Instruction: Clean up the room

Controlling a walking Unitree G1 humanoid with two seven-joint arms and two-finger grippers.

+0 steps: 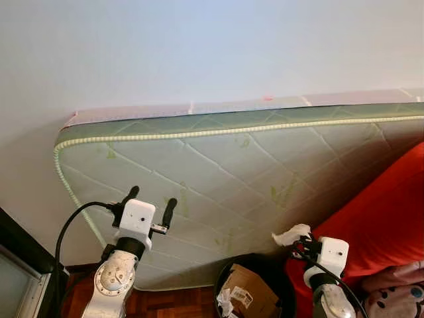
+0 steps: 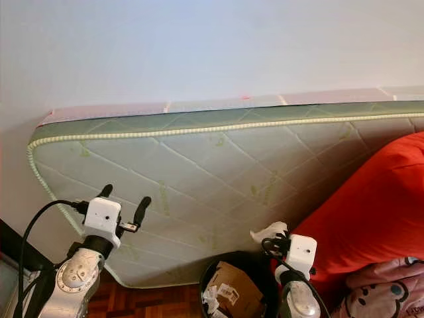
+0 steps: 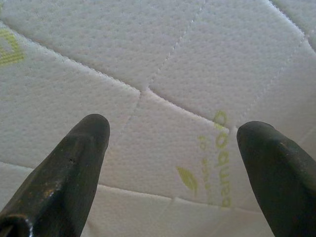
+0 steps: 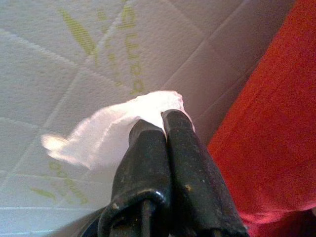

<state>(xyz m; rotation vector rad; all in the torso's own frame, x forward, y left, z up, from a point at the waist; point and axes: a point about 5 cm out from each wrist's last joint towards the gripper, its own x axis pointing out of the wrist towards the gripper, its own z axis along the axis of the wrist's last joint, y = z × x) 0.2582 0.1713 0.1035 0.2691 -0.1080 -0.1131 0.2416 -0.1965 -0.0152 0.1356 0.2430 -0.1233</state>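
Head views: a quilted mattress (image 1: 232,172) leans against the wall. The right gripper (image 1: 296,238) pinches a white tissue (image 1: 291,233) just above a black bin (image 1: 265,265) already holding cardboard and paper scraps.

Left wrist view: the left gripper (image 3: 173,148) is wide open, holding nothing.

Right wrist view: fingers (image 4: 168,148) closed tight on the tissue; dropping it seems to remain
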